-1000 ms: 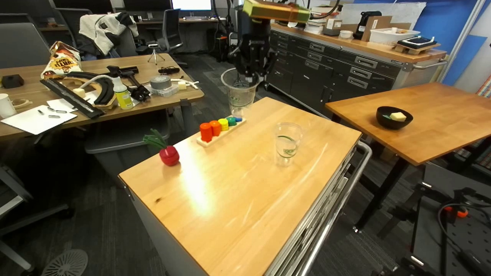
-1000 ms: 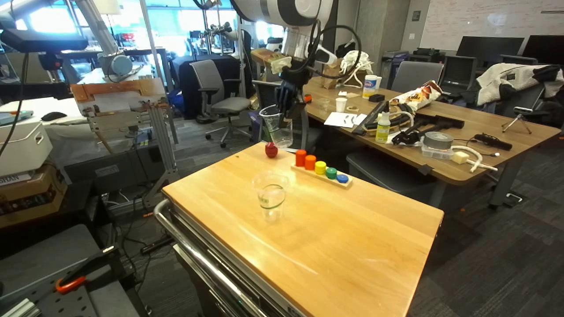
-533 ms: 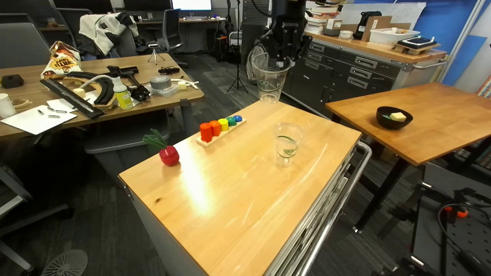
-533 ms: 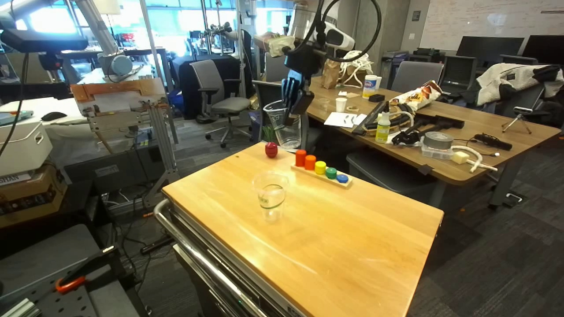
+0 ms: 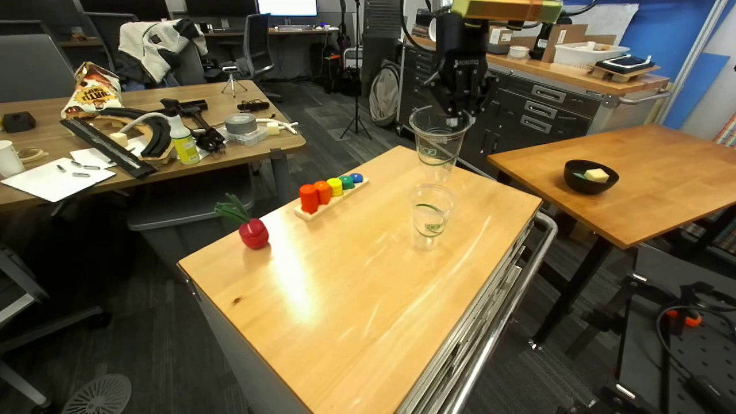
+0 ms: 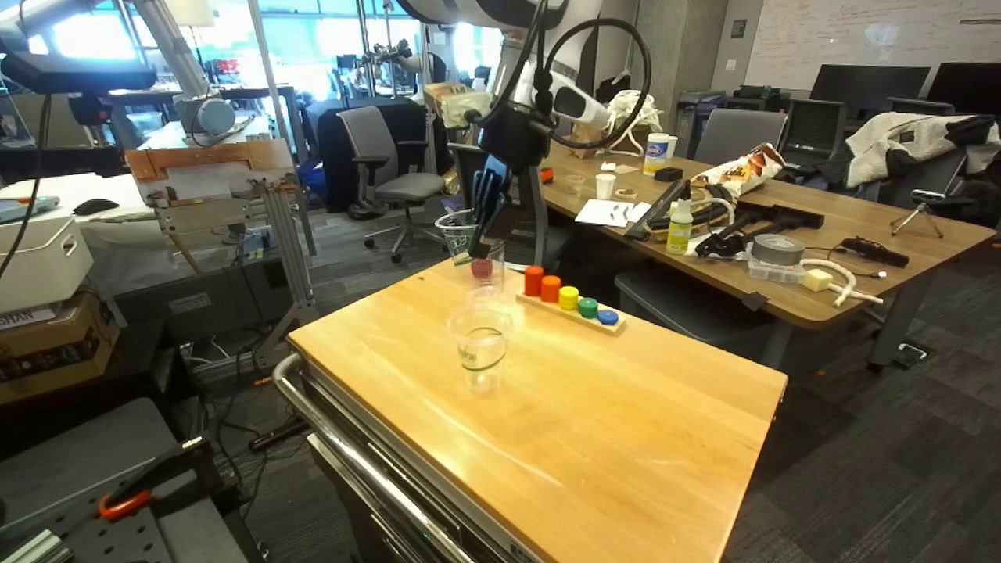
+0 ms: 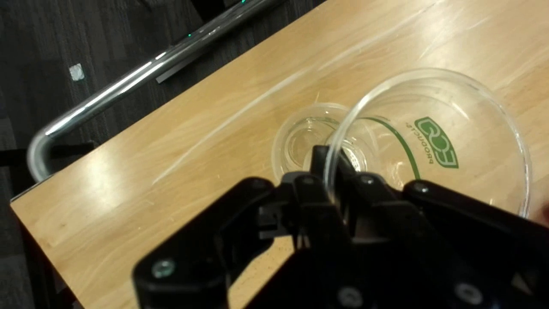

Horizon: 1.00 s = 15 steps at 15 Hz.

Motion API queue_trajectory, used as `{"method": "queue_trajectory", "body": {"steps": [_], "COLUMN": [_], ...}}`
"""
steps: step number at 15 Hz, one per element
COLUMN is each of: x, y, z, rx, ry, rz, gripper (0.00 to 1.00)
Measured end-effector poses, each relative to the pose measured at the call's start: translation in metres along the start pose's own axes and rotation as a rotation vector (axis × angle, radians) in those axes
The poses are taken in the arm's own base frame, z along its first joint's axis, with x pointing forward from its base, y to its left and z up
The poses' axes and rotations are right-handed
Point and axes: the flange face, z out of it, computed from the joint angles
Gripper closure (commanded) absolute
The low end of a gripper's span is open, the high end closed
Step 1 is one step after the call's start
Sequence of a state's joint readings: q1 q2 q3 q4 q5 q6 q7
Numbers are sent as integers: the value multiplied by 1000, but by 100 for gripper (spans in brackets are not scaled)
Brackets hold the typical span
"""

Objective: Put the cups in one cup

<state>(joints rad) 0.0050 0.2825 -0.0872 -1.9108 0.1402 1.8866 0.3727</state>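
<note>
My gripper (image 5: 455, 119) is shut on the rim of a clear cup (image 5: 435, 152) and holds it in the air, a little tilted. A clear cup of the same look, the standing cup (image 5: 432, 225), is upright on the wooden top. In both exterior views the held cup (image 6: 458, 237) hangs just above the standing cup (image 6: 479, 356). In the wrist view the gripper (image 7: 329, 159) pinches the held cup's (image 7: 437, 141) wall, and its base overlaps the right part of the standing cup (image 7: 291, 133). A third cup does not show separately; I cannot tell whether one is nested.
A rack of coloured toy blocks (image 5: 322, 192) and a red toy vegetable (image 5: 253, 233) with green leaves lie along an edge of the wooden top (image 5: 345, 276). A metal rail (image 5: 520, 305) runs along the opposite side. A dark bowl (image 5: 575, 178) stands on a neighbouring table.
My gripper has carried the held cup across to above the standing cup, rising and then lowering over the last half second. The standing cup and the other objects have not moved.
</note>
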Motion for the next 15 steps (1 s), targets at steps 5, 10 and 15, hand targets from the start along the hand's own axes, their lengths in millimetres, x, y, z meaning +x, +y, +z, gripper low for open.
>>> {"method": "queue_trajectory", "body": {"steps": [5, 10, 15], "x": [-3, 0, 5], "y": [4, -3, -6], "z": [24, 35, 46], "rx": [-1, 37, 43], "ry": [-19, 23, 52], "rz": [9, -7, -41], "gripper": [99, 99, 99]}}
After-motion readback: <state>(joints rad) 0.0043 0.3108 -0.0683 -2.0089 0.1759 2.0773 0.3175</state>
